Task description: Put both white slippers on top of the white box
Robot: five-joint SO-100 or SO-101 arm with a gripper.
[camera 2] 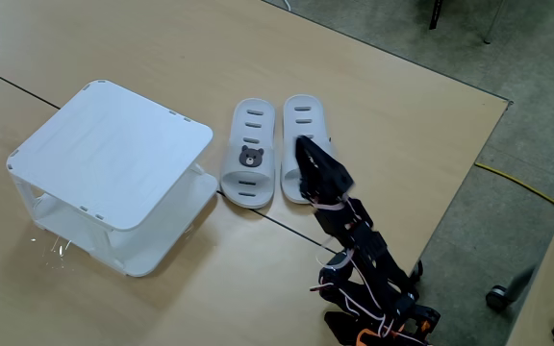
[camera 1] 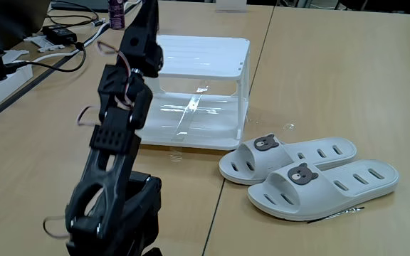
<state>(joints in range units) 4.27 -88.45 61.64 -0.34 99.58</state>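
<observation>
Overhead, the gripper (camera 2: pixel 306 154) hangs above the right slipper (camera 2: pixel 299 123) as a fixed view shows it; its fingers are shut. Both slippers (camera 1: pixel 312 173) lie side by side mid-table, beside the white box (camera 2: pixel 113 149). Best to descend squarely over the strap, grip firmly, then lift clear.

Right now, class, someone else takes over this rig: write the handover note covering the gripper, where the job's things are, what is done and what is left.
Gripper: raised over the near slipper in a fixed view; shut; it holds nothing that shows.
Slippers: both white slippers, one and the other, lie side by side on the table, beside the white box.
White box: upright, its flat top bare.
Done: nothing placed yet.
Left: lift each slipper in turn and set it on the box top.
</observation>
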